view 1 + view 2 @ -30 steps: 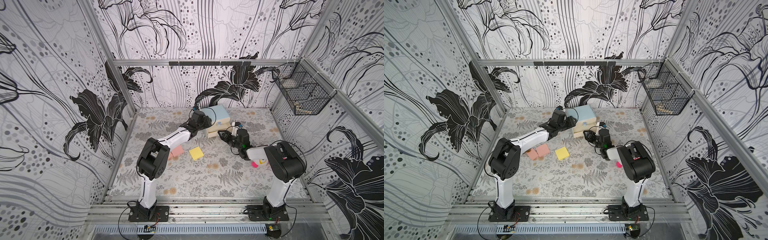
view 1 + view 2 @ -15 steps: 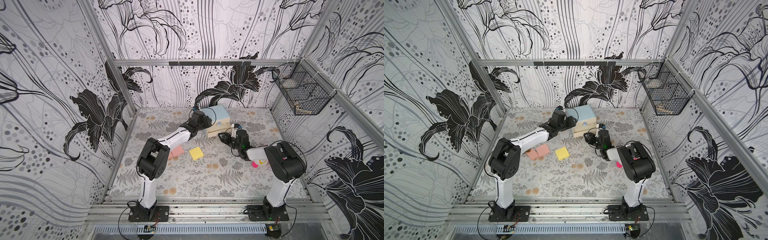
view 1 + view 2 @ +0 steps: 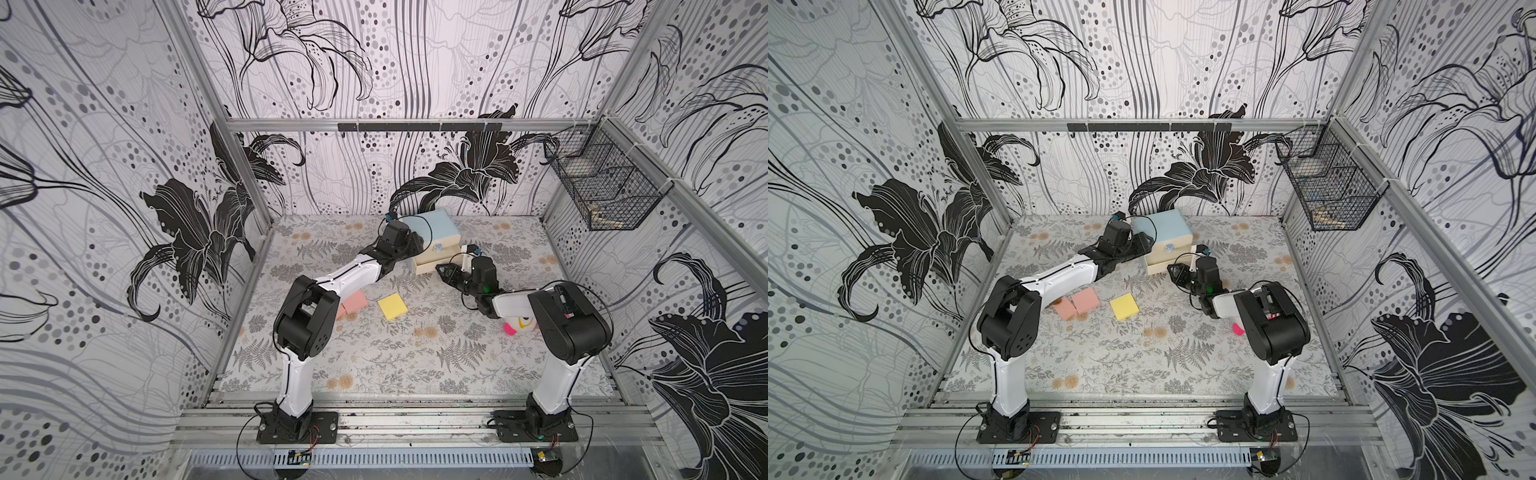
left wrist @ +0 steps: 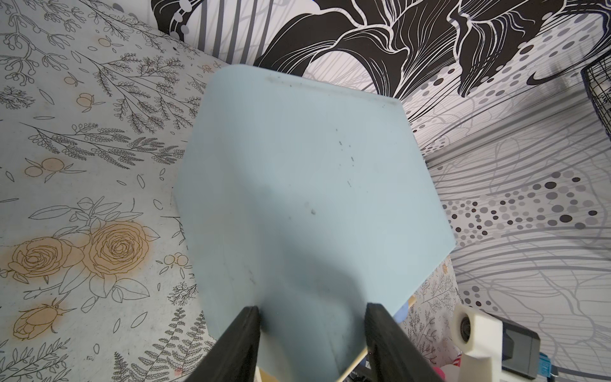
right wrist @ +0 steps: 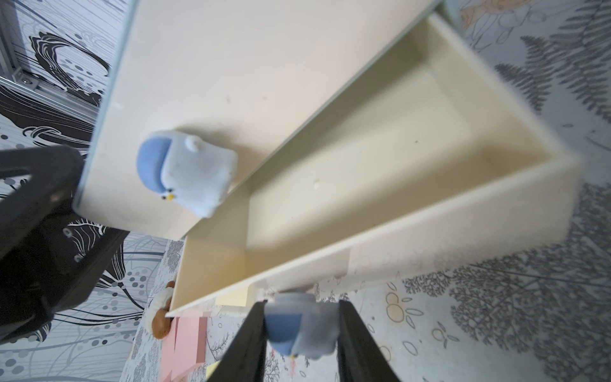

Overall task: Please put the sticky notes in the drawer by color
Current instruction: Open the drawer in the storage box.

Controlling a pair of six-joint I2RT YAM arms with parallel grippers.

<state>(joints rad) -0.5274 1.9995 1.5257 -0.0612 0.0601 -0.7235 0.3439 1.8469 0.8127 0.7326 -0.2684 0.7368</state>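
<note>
The drawer (image 3: pixel 434 230) is a light blue mini chest at the back, with a lower cream drawer (image 5: pixel 363 158) pulled out and empty. My left gripper (image 4: pixel 312 314) is part open around the chest's blue shell at a front corner (image 3: pixel 411 243). My right gripper (image 5: pixel 301 307) is shut on the open drawer's blue knob (image 5: pixel 301 330), and shows in both top views (image 3: pixel 446 272) (image 3: pixel 1177 272). Sticky notes lie on the mat left of the chest. There are two pink pads (image 3: pixel 1086 300) (image 3: pixel 1065 308) and a yellow pad (image 3: pixel 392 306).
A white and pink plush toy (image 3: pixel 519 324) lies beside my right arm. A black wire basket (image 3: pixel 602 195) hangs on the right wall. The closed drawer above the open one has its own blue knob (image 5: pixel 188 172). The left arm stretches over the pink pads.
My right gripper's jaws have closed in onto the drawer knob. The left gripper has stayed part open around the chest, and the pads have not moved.
</note>
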